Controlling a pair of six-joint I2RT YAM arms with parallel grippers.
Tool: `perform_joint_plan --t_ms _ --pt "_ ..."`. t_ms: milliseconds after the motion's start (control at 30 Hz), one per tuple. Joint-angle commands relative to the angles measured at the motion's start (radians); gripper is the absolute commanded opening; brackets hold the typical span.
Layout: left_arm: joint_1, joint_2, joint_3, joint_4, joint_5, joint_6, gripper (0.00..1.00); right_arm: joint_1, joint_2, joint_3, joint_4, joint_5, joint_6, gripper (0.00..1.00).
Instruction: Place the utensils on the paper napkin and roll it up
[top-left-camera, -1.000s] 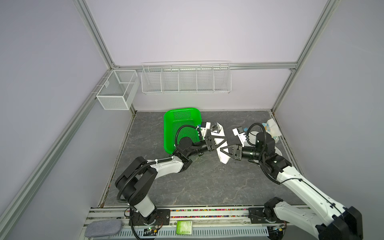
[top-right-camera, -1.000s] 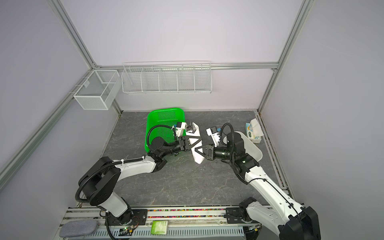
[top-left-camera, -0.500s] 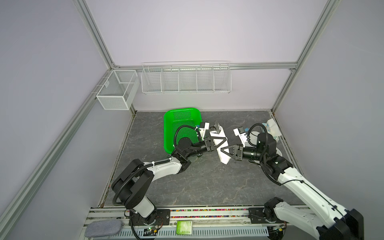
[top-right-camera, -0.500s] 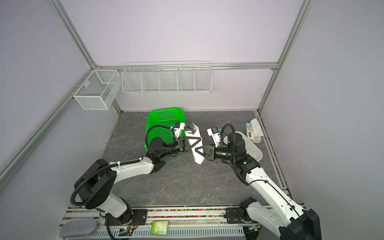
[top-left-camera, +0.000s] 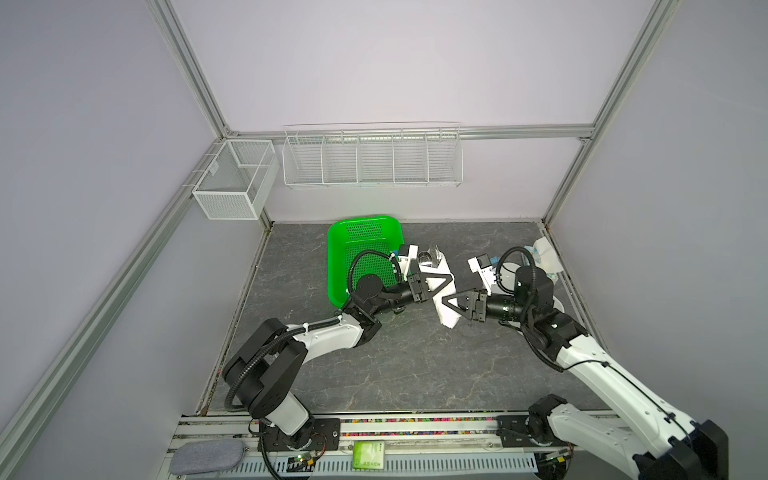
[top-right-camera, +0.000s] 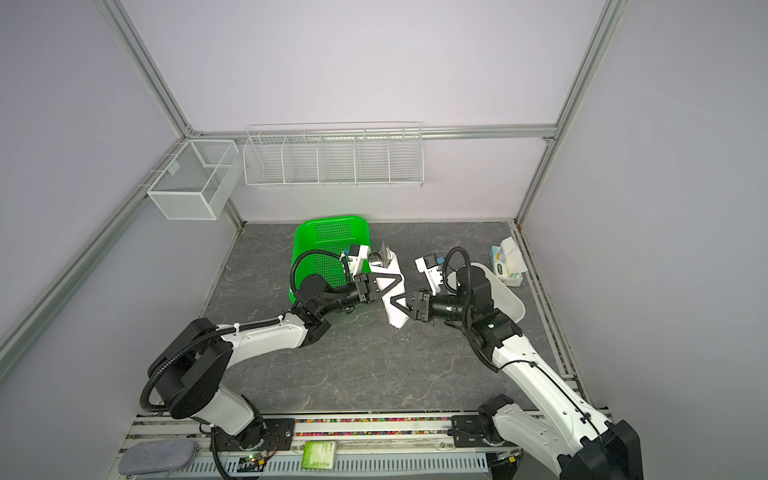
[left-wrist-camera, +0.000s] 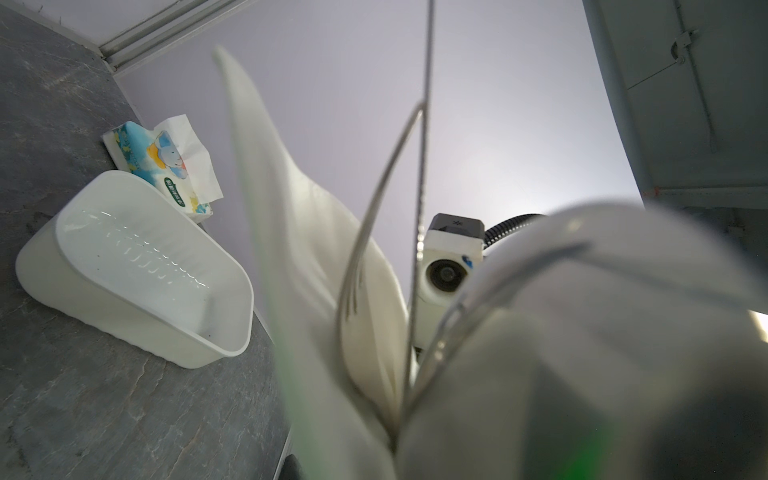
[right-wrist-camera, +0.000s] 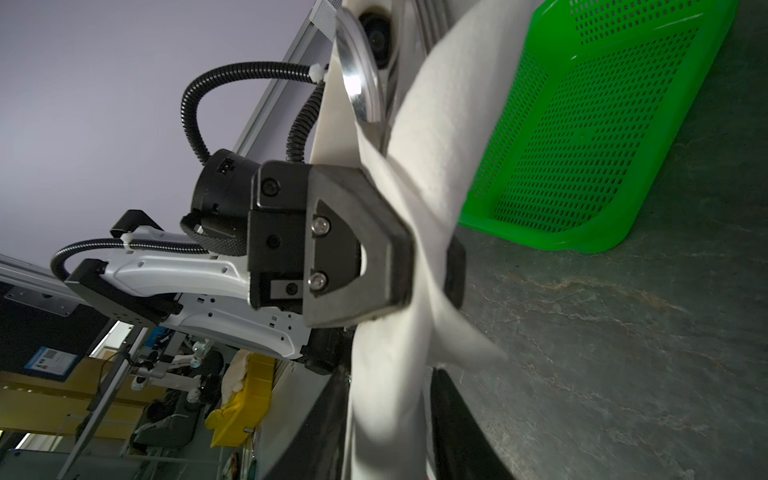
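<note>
**Change noted:** The left pincer (right-wrist-camera: 428, 270), slightly apart a second ago, is now clamped on the middle of the napkin (top-left-camera: 446, 318). The right pincer (right-wrist-camera: 392, 432) was then shut on the napkin's lower end. Its jaws are now parted and flank that end, with a thin gap showing on one side. The roll's position is otherwise unchanged.

**Condition:** The napkin is a soft, matte white paper roll, creased and flared where it is pinched. It is held tilted over the worktop (top-left-camera: 395, 365), between the basket (top-left-camera: 361, 237) and the tub (left-wrist-camera: 137, 266). Whether its lower tip touches the worktop cannot be told.

The utensils (top-right-camera: 379, 258) are wrapped inside, and polished metal ends protrude from the upper opening. A curved spoon bowl and thin flat edges are seen.

The worktop is dark grey and veined like stone. The basket is bright green perforated plastic. The tub is smooth, glossy white, with rounded corners.
</note>
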Motion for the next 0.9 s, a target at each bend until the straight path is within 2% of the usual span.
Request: perform_joint_plan --t_ms 0,233,467,567,667,833,867 --pt "0.005 -0.014 0.017 0.040 0.002 -0.011 0.00 -0.005 0.005 0.011 -0.011 -0.037 -0.022 0.39" --pt "0.005 -0.010 0.024 0.035 0.007 -0.016 0.00 -0.002 0.034 0.012 0.026 -0.055 -0.011 0.37" --pt "0.005 -0.008 0.024 0.034 0.006 -0.016 0.00 -0.001 0.039 0.012 0.043 -0.057 -0.012 0.15" --pt "0.005 -0.005 0.024 0.032 0.003 -0.018 0.00 -0.001 0.031 0.008 0.038 -0.042 -0.014 0.10" --pt "0.005 -0.003 0.025 0.030 0.003 -0.019 0.10 -0.001 0.022 0.003 0.044 -0.036 -0.010 0.09" --pt "0.005 0.006 0.016 0.034 0.009 -0.034 0.33 -0.001 0.010 0.000 0.077 -0.035 0.010 0.08" --pt "0.006 0.009 0.013 0.042 0.009 -0.038 0.34 -0.001 0.008 0.000 0.077 -0.034 0.010 0.08"
